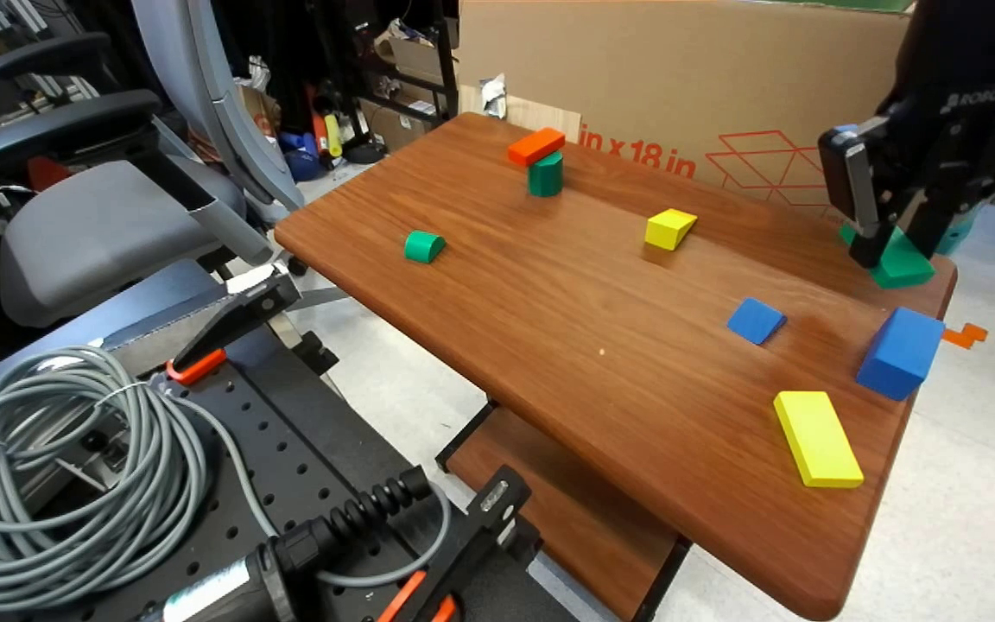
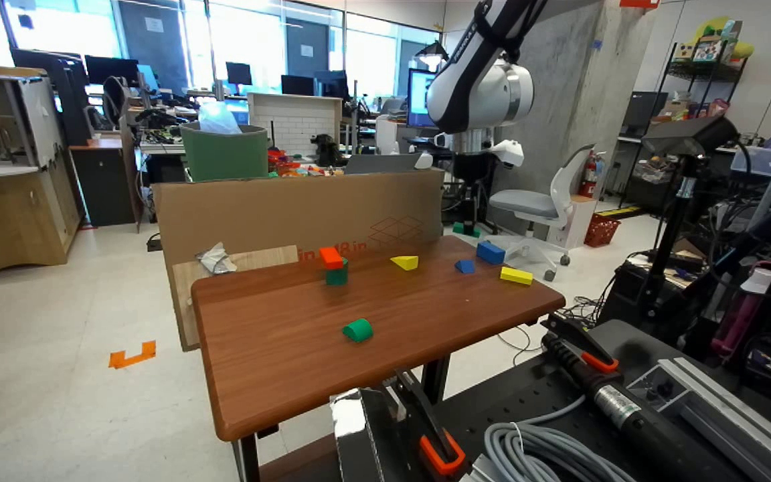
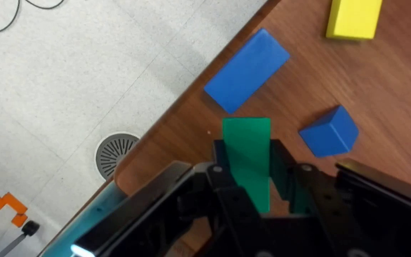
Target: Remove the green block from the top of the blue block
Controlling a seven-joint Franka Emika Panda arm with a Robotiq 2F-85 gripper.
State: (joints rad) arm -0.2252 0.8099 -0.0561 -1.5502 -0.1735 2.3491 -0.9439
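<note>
Gripper (image 3: 248,149) clamped on the green block (image 1: 902,264) across its narrow width, near end jutting free, likely because that span suits the jaws. Block looks held up over the table (image 1: 567,298), apart from the blue block (image 1: 900,354), which sits bare-topped near the edge. Removal seems done; I'd guess the raised hold gives me clearance before setting it down well aside

Looks like a robotics lab mixed with open office: robot arm (image 2: 476,97), black perforated board (image 1: 290,441) with clamp (image 1: 234,324) and coiled grey cable (image 1: 182,492); behind, monitors (image 2: 112,70), office chair (image 2: 523,203), glazed wall (image 2: 238,37), concrete column (image 2: 553,80).
</note>
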